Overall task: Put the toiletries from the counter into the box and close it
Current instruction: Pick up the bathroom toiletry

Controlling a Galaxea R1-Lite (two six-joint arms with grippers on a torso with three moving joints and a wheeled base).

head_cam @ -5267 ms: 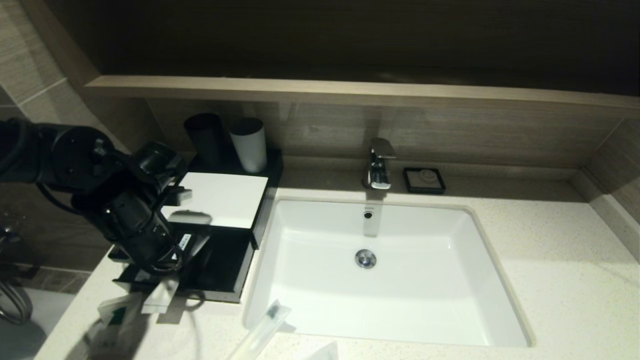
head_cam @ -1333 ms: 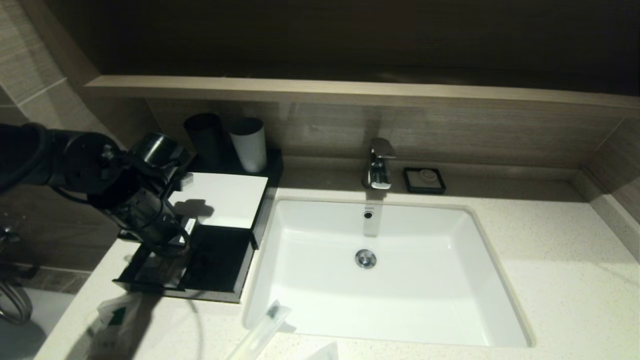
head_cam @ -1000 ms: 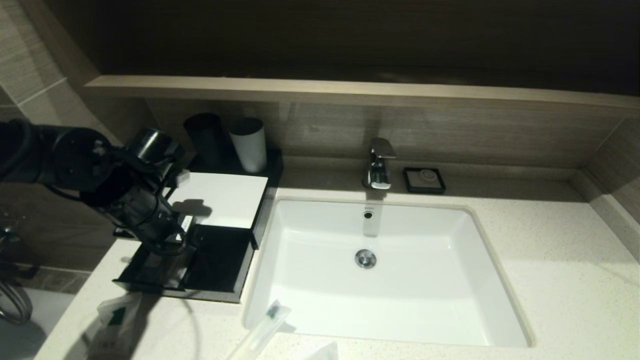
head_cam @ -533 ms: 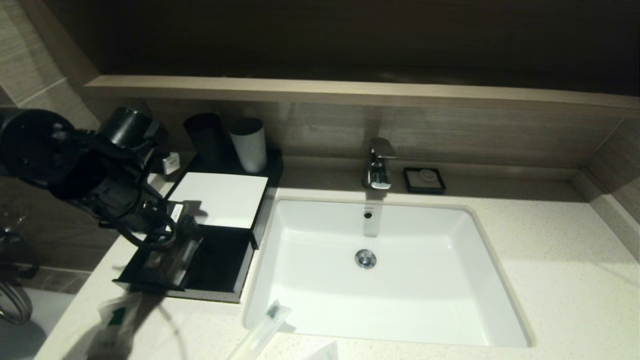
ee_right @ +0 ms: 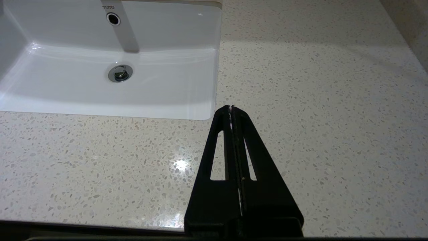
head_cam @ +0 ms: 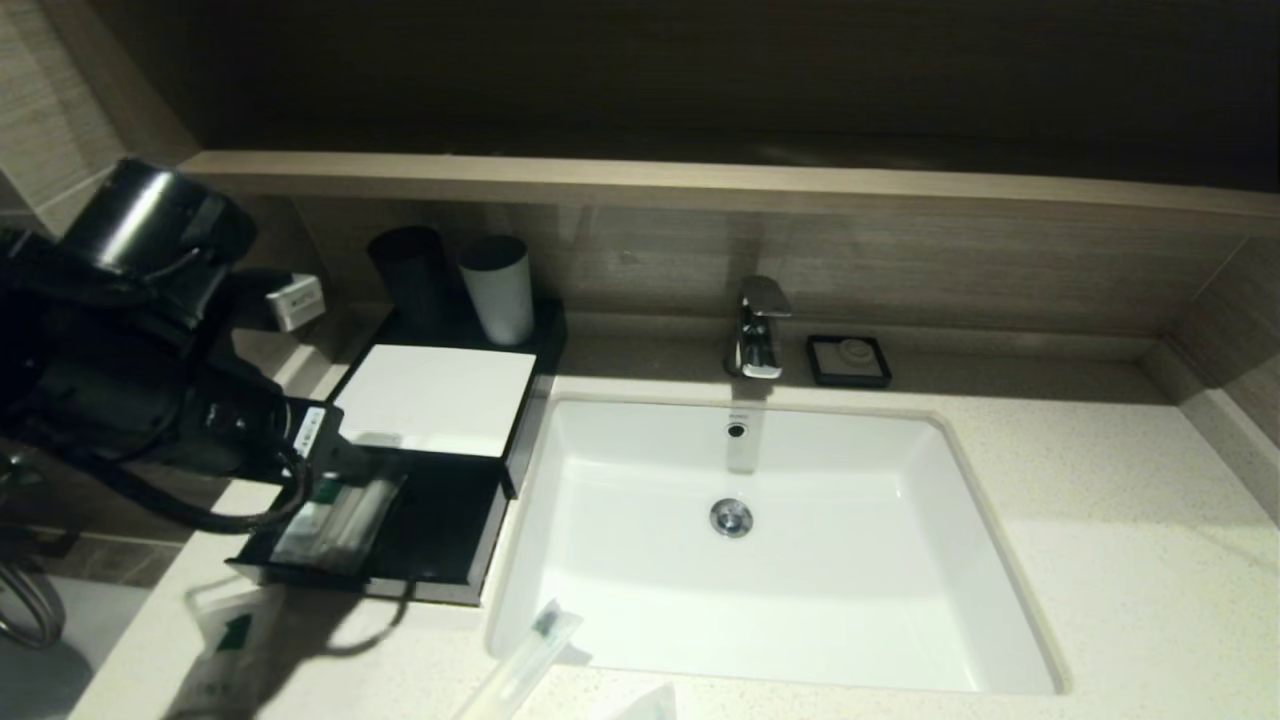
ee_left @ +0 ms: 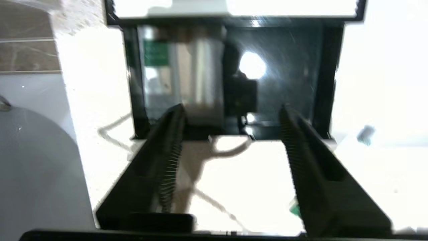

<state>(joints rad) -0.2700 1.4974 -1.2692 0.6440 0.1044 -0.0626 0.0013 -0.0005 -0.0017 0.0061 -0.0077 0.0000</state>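
Left claw [ee_left: 230,110] gapes empty, just short of the box's drawer [ee_left: 284,83] holding toiletries [ee_left: 180,70].

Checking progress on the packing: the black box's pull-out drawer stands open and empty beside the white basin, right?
Not empty. The head view shows the black box's pull-out drawer open beside the white basin, but white sachets with green marks already lie in its left part.

Sachets [head_cam: 335,520] now in drawer [head_cam: 440,520] (released)
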